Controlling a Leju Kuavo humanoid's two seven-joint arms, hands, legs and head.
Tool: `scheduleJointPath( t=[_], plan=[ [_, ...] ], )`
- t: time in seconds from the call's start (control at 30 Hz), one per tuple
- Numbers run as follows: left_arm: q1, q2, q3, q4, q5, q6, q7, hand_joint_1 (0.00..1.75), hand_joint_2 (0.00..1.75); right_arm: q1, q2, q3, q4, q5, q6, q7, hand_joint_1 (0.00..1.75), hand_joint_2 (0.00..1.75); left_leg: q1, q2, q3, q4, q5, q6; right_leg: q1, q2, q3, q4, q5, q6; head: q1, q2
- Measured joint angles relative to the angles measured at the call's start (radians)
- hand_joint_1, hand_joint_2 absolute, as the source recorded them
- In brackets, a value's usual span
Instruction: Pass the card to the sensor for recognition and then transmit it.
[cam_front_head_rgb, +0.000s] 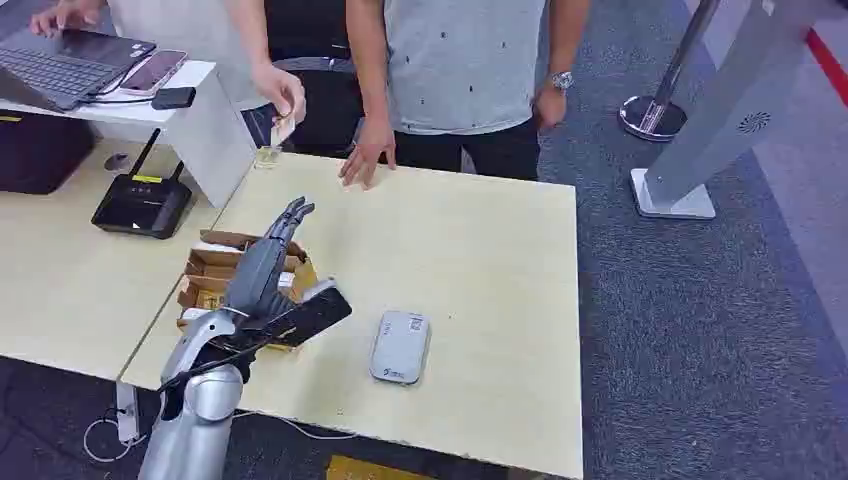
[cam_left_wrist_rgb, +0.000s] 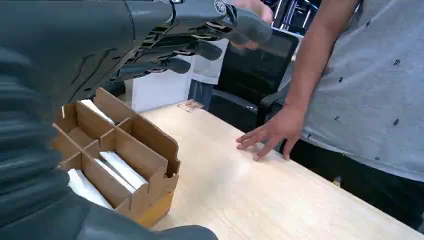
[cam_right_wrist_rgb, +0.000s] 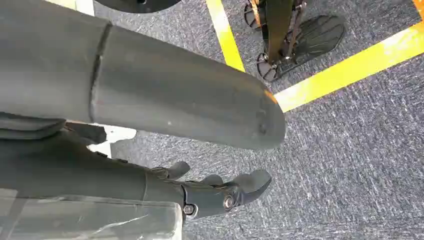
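My left hand reaches forward over a brown cardboard divider box, its fingers stretched out and apart, holding nothing. White cards stand in the slots of the box, just under the hand. The grey-white sensor lies flat on the table to the right of the hand. At the far table edge a person's hand holds a small card beyond my fingertips. My right hand hangs over the carpet with loosely bent fingers and nothing in it.
A second person's hand rests on the wooden table at its far edge. A small printed item lies nearby. A black router, laptop and phone are on the left desks. A grey stand is far right.
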Motion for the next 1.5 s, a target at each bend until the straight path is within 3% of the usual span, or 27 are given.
scheduleJointPath(
  t=[0.27, 0.47, 0.73, 1.1, 1.13, 1.17, 1.2, 1.23, 1.5],
  plan=[
    [-0.003, 0.0, 0.0, 0.0, -0.013, 0.005, 0.004, 0.0, 1.75, 0.0, 0.0, 0.0, 0.0, 0.001, 0.0, 0.0, 0.0, 0.0, 0.0, 0.0, 0.0, 0.0, 0.0, 0.0, 0.0, 0.0, 0.0, 0.0, 0.0, 0.0, 0.0, 0.0],
    [-0.073, 0.033, 0.003, 0.006, -0.201, 0.016, 0.073, 0.0, 1.75, 0.0, 0.0, 0.005, 0.0, 0.013, 0.003, -0.003, 0.0, 0.0, 0.0, 0.0, 0.0, 0.0, 0.0, 0.0, 0.0, 0.0, 0.0, 0.0, 0.0, 0.0, 0.0, 0.0],
    [-0.179, 0.08, 0.045, 0.062, -0.404, 0.002, 0.105, 0.0, 1.75, 0.0, 0.0, 0.022, 0.0, 0.032, 0.011, -0.006, 0.0, 0.0, 0.0, 0.0, 0.0, 0.0, 0.001, -0.001, 0.0, 0.0, 0.0, 0.001, 0.0, 0.0, 0.0, 0.0],
    [-0.219, 0.092, 0.05, 0.141, -0.464, 0.002, 0.095, 0.0, 1.75, -0.001, 0.0, 0.026, 0.0, 0.037, 0.014, -0.006, 0.0, 0.0, 0.0, 0.0, 0.0, 0.0, 0.001, -0.001, 0.0, 0.0, 0.0, 0.0, 0.0, 0.0, 0.0, 0.0],
    [-0.219, 0.092, 0.05, 0.144, -0.464, 0.002, 0.093, 0.07, 1.75, -0.001, 0.0, 0.026, 0.0, 0.037, 0.014, -0.006, 0.0, 0.0, 0.0, 0.0, 0.0, 0.0, 0.001, -0.001, 0.0, 0.0, 0.0, 0.0, 0.0, 0.0, 0.0, 0.0],
    [-0.219, 0.091, 0.05, 0.147, -0.465, 0.002, 0.092, 0.28, 1.75, -0.001, 0.0, 0.026, 0.0, 0.037, 0.014, -0.006, 0.0, 0.0, 0.0, 0.0, 0.0, 0.0, 0.001, -0.001, 0.0, 0.0, 0.0, 0.0, 0.0, 0.0, 0.0, 0.0],
    [-0.219, 0.09, 0.05, 0.148, -0.464, 0.002, 0.091, 1.64, 1.75, -0.001, 0.0, 0.026, 0.0, 0.039, 0.014, -0.006, 0.0, 0.0, 0.0, 0.0, 0.0, 0.0, 0.001, -0.001, 0.0, 0.0, 0.0, 0.0, 0.0, 0.0, 0.0, 0.0],
    [-0.219, 0.089, 0.05, 0.151, -0.464, 0.002, 0.09, 1.75, 1.75, -0.001, 0.0, 0.026, 0.0, 0.039, 0.014, -0.005, 0.0, 0.0, 0.0, 0.0, 0.0, 0.0, 0.001, -0.001, 0.0, 0.0, 0.0, 0.0, 0.0, 0.0, 0.0, 0.0],
    [-0.218, 0.077, 0.04, 0.154, -0.464, 0.003, 0.089, 1.75, 1.75, -0.001, 0.001, 0.026, 0.0, 0.039, 0.014, -0.004, 0.0, 0.0, 0.0, 0.0, 0.0, 0.0, 0.001, -0.001, 0.0, 0.0, 0.0, 0.0, 0.0, 0.0, 0.0, 0.0]
  ],
)
